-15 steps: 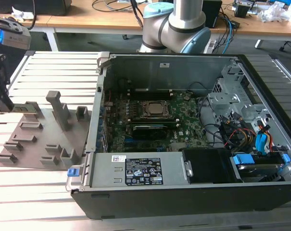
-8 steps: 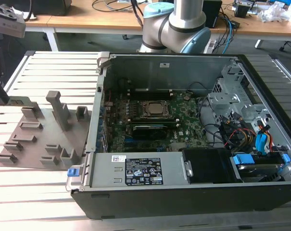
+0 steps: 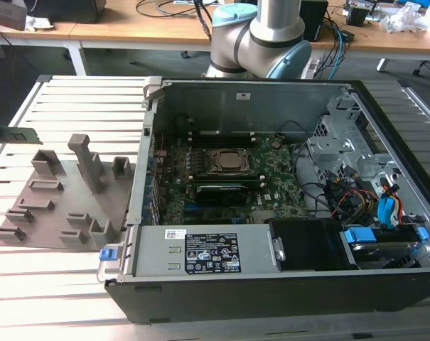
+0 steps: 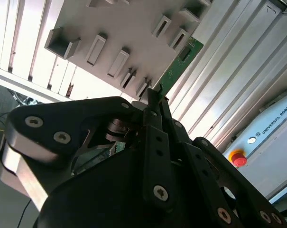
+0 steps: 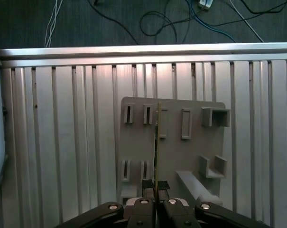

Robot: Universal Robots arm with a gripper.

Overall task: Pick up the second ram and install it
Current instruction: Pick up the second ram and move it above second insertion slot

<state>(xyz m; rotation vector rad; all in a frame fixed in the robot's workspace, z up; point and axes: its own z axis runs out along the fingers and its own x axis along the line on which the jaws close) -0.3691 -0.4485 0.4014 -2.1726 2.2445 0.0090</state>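
Note:
My gripper [image 5: 156,184] is shut on the second ram [image 5: 157,142], a thin green-edged stick seen edge-on and reaching out from the fingertips over the grey holder plate [image 5: 190,156]. In the second wrist view the two black fingers [image 4: 152,137] pinch one end of the ram [image 4: 180,64], whose green face points toward the plate's slots [image 4: 119,61]. In the exterior view the ram [image 3: 21,133] shows as a green strip at the far left, above the table and left of the holder plate [image 3: 51,213]. The open computer case [image 3: 271,185] lies to the exterior view's right.
Inside the case are the square CPU socket [image 3: 227,162], a black oblong card [image 3: 218,192] just in front of it, drive cages and cables [image 3: 357,177]. The arm's base [image 3: 264,35] stands behind the case. The table [image 5: 62,142] is ribbed aluminium.

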